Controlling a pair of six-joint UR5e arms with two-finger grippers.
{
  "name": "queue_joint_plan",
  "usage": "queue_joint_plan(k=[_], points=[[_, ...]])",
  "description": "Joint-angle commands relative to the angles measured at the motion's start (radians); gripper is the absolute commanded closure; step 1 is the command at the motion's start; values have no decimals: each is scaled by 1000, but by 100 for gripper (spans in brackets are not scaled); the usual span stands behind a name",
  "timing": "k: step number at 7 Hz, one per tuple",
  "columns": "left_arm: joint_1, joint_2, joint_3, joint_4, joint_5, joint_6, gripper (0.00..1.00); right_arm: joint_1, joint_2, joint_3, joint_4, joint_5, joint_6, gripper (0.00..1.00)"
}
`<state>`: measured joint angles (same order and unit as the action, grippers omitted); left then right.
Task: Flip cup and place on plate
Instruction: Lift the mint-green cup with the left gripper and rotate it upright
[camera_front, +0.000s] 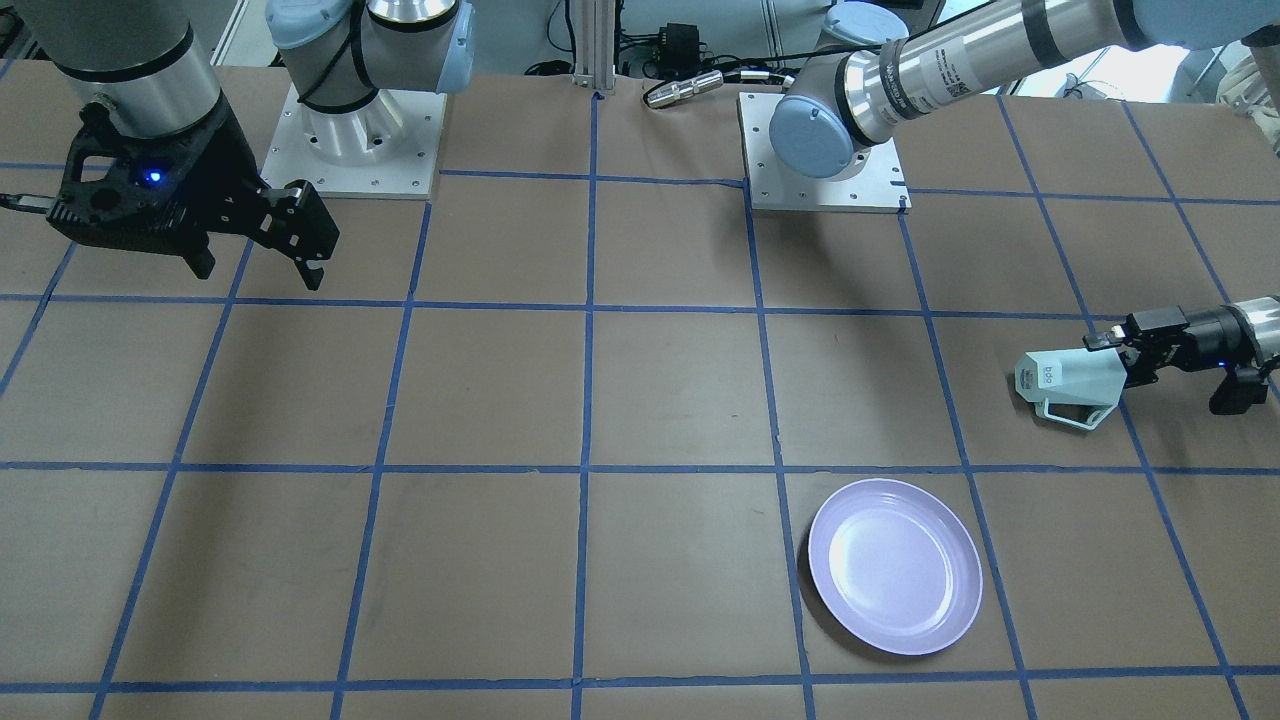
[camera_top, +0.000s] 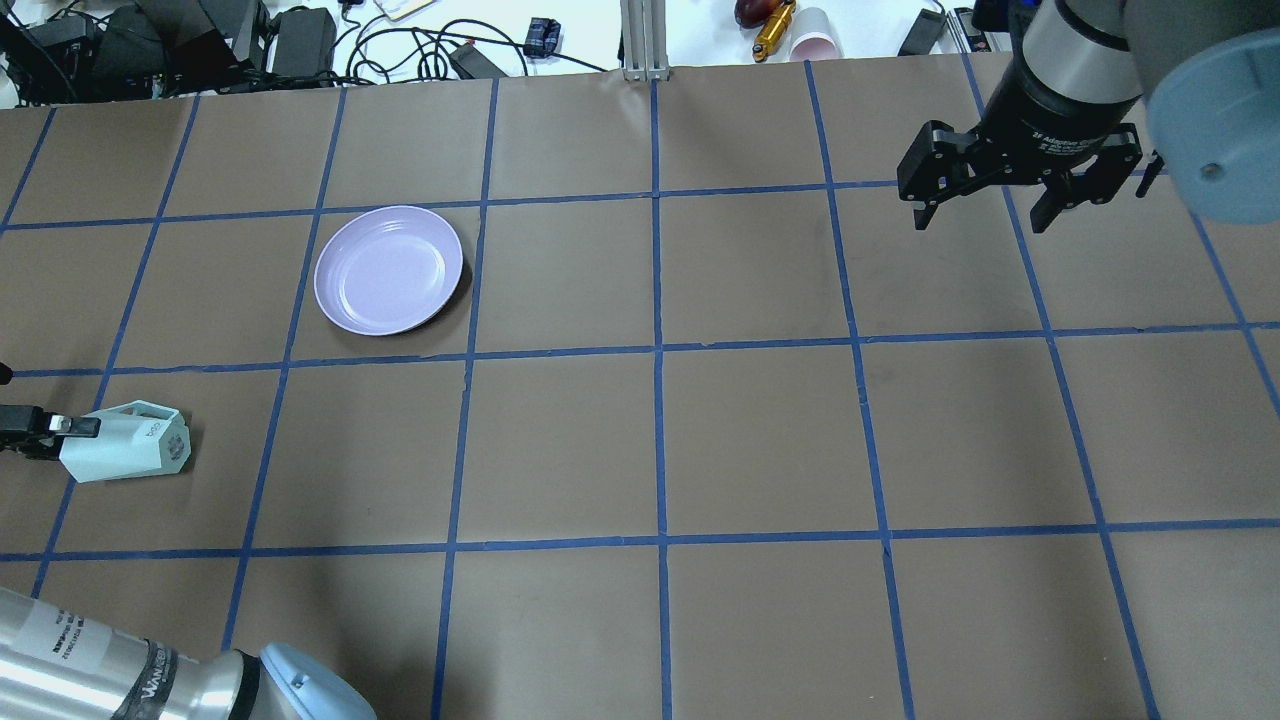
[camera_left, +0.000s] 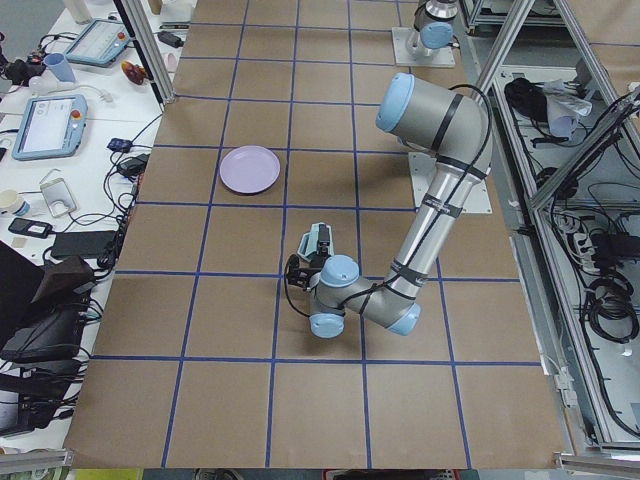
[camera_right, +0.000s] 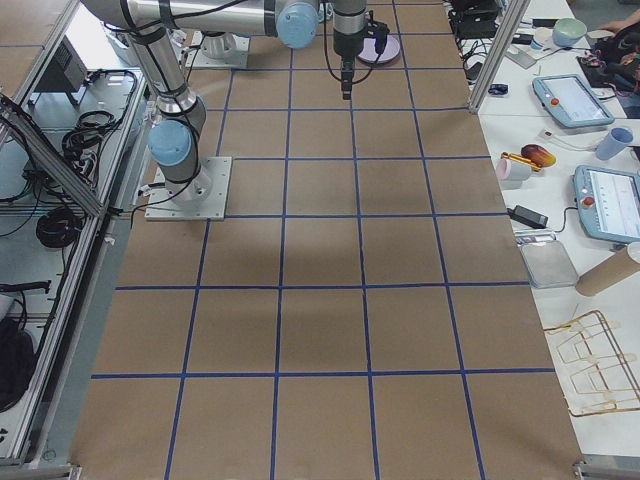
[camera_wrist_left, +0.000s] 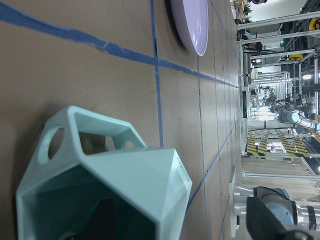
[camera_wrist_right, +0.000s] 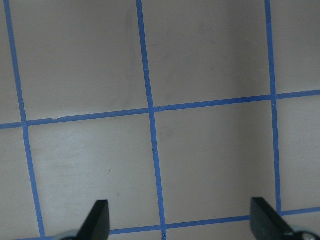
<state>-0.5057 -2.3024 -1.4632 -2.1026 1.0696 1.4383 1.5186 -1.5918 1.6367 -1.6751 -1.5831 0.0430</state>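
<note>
Cup (camera_front: 1068, 385) lies sideways near the counter's left edge, the left hand (camera_front: 1115, 355) closing on its rim; right hand (camera_top: 980, 215) gapes empty. Flipping seems underway: next, finish turning it, then carry it to the plate (camera_front: 895, 565).

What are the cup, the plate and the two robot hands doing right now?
cup: tipped on its side, not yet held, labelled base pointing away from the gripper.
plate: flat on the table, right way up, empty.
left gripper: closing on the cup's rim.
right gripper: open, holding nothing, above the table.
</note>
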Motion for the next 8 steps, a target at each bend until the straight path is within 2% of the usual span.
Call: queue_joint_plan(k=[1, 3, 4, 5, 6, 7, 8], points=[[-8, 0, 1, -4, 1, 2, 7, 0, 1, 0, 0, 0, 0, 0], [-8, -2, 1, 1, 1, 4, 13, 0, 0, 0, 0, 0, 0, 0], [-8, -2, 1, 4, 1, 4, 27, 0, 1, 0, 0, 2, 0, 0], [-8, -2, 1, 9, 1, 4, 61, 0, 1, 0, 0, 0, 0, 0], [-8, -2, 1, 9, 0, 2, 87, 0, 0, 0, 0, 0, 0, 0], [-8, -2, 3, 9, -2, 1, 100, 0, 1, 0, 0, 0, 0, 0], [-8, -2, 3, 7, -6, -4, 100, 0, 1, 0, 0, 0, 0, 0]])
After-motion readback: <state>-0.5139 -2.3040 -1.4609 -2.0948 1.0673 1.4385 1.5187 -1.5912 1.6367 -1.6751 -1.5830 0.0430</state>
